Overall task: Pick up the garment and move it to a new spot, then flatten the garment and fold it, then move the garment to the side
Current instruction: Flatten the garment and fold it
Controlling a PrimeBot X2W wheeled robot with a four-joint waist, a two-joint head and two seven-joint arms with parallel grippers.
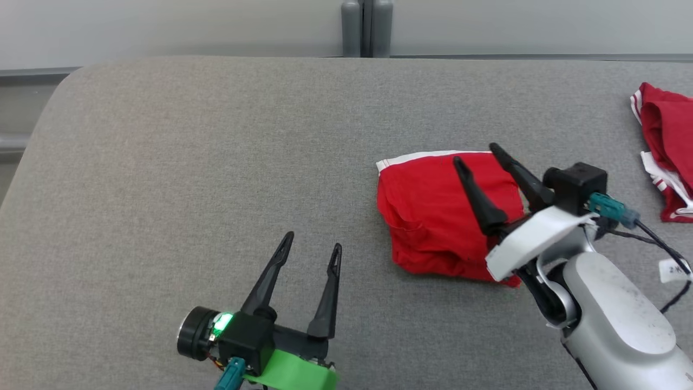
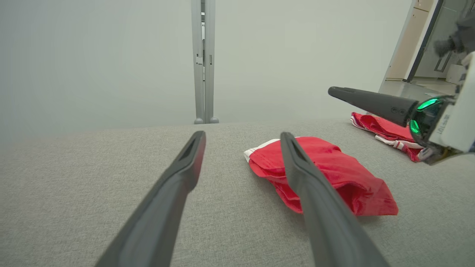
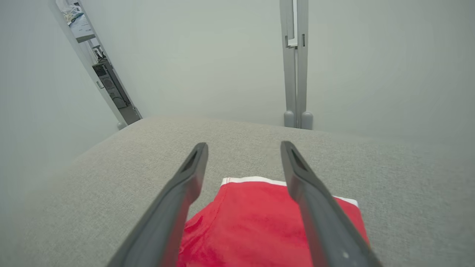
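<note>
A red garment [image 1: 433, 211] with a white band along its far edge lies folded into a compact, roughly square bundle on the grey fabric-covered surface [image 1: 189, 162]. It sits right of the middle, about halfway between the near and far edges. Its left and near edges look a little rumpled, and the white band runs straight along the far side.

The right claw [image 1: 476, 152] hangs over the right part of this garment, its two dark fingers pointing toward the far left. The fingers stand wide apart with nothing between them. In the left wrist view one of them shows raised above the cloth rather than pressed into it. In the right wrist view the garment lies below and between the fingers, and the white band lies just short of their tips.

The left claw [image 1: 314, 240] is at the near left, well apart from the garment, over bare grey fabric. Its fingers are also spread wide and hold nothing, and they point toward the far side.

A second red and white garment [image 1: 668, 146] lies crumpled at the far right edge, well apart from the folded one. A grey post [image 1: 367, 27] stands behind the middle of the far edge.
</note>
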